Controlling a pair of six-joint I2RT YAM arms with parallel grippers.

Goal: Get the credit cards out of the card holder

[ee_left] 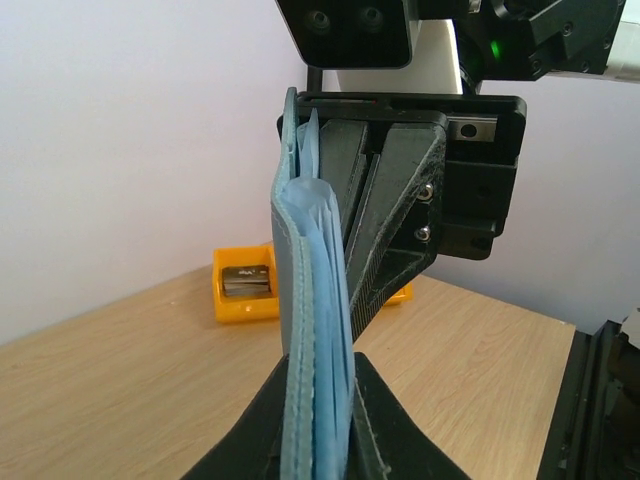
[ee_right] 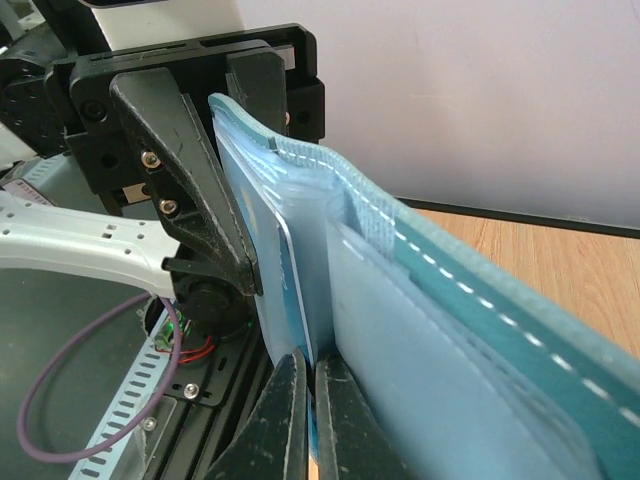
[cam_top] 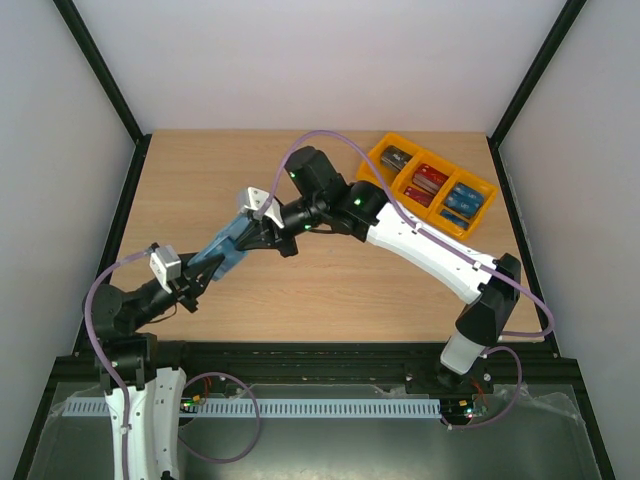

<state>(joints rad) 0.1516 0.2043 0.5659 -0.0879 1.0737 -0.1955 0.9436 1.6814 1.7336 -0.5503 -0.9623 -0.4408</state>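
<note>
Wooden surface (cam_top: 330,290), teal card holder (cam_top: 225,250) held aloft, left tool (cam_top: 203,270) clamped on one end, right tool (ee_right: 310,410) pinched shut on pale credit card (ee_right: 285,280), orange tray (cam_top: 432,185) behind.

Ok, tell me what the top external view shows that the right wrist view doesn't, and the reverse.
Only top external: the orange tray at the table's far right, cards sorted in its three compartments. Only right wrist: a thin card tucked inside the card holder, the right claw apparently shut on its edge. Both: the card holder held off the table between both arms, the left claw gripping its other end.
</note>
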